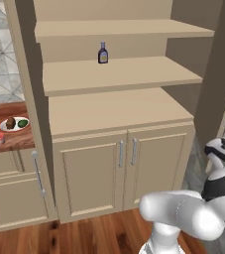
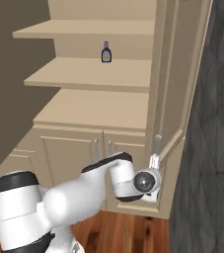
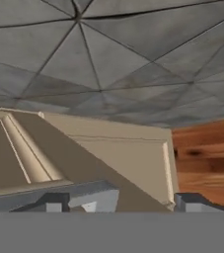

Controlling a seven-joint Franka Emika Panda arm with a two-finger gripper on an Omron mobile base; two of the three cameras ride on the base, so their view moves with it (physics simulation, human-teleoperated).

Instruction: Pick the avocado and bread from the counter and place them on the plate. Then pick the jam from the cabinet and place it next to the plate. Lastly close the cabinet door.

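A lone dark bottle (image 1: pixel 102 52) leaves the cabinet (image 1: pixel 109 114) shelves otherwise free, the open cabinet door (image 2: pixel 175 74) flanking the right.

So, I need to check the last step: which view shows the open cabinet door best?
The right base view: the cabinet door stands swung out edge-on, gripper at its lower edge. The hand view shows a close panel; the left base view, a sliver.

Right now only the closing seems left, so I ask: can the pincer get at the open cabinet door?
Probably yes: the pincer sits right at the cabinet door's lower part, tips apart, with the end of the door's handle in between.
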